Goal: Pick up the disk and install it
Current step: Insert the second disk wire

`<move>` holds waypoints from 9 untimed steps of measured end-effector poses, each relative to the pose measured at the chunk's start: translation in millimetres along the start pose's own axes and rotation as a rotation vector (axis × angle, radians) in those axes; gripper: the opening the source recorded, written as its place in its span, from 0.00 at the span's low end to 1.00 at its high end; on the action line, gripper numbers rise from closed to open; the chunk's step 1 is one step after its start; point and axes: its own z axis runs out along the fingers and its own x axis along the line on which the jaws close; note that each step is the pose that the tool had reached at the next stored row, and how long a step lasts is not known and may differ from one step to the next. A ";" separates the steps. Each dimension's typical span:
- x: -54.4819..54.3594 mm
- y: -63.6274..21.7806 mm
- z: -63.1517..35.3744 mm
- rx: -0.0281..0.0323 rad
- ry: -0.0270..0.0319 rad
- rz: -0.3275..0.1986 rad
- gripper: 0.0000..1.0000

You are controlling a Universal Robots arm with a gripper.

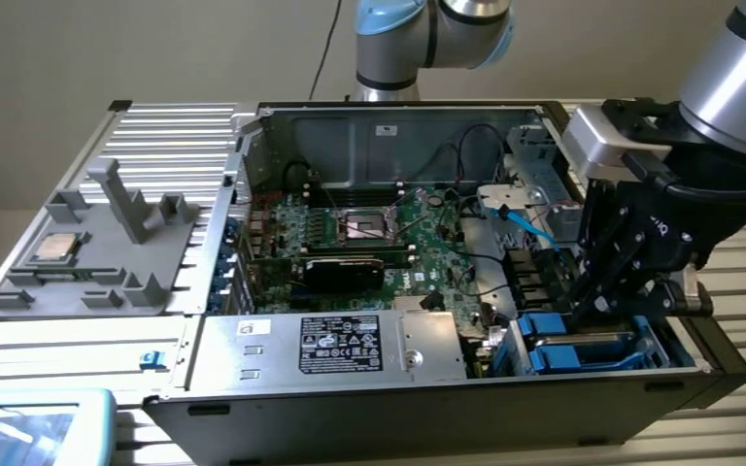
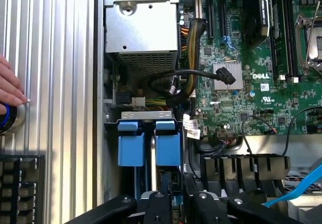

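Closest to us, our gripper point(image 1: 613, 309) reaches down into the open computer case point(image 1: 347, 121), at the drive bay in the corner toward the exterior view's right. We see the disk point(image 2: 149, 142), framed by its blue carrier, seated upright in that bay beside the power supply point(image 1: 334, 345). Our gripper is parted a little, but we cannot tell whether it grips anything.

An open computer case point(image 1: 218, 335) is laid on a slatted metal table point(image 1: 166, 136). Inside, a green motherboard point(image 1: 387, 243) is mounted; at its 6 o'clock a silver power supply point(image 1: 334, 345) is fitted. At 9 o'clock, a grey fixture point(image 1: 114, 243) carries a CPU chip point(image 1: 55, 249).
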 end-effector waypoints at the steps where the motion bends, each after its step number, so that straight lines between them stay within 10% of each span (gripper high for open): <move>1: 0.1 0.5 -4.4 0.0000 0.0012 0.000 0.24; 9: -0.4 1.9 -38.4 0.0005 0.0111 0.001 0.24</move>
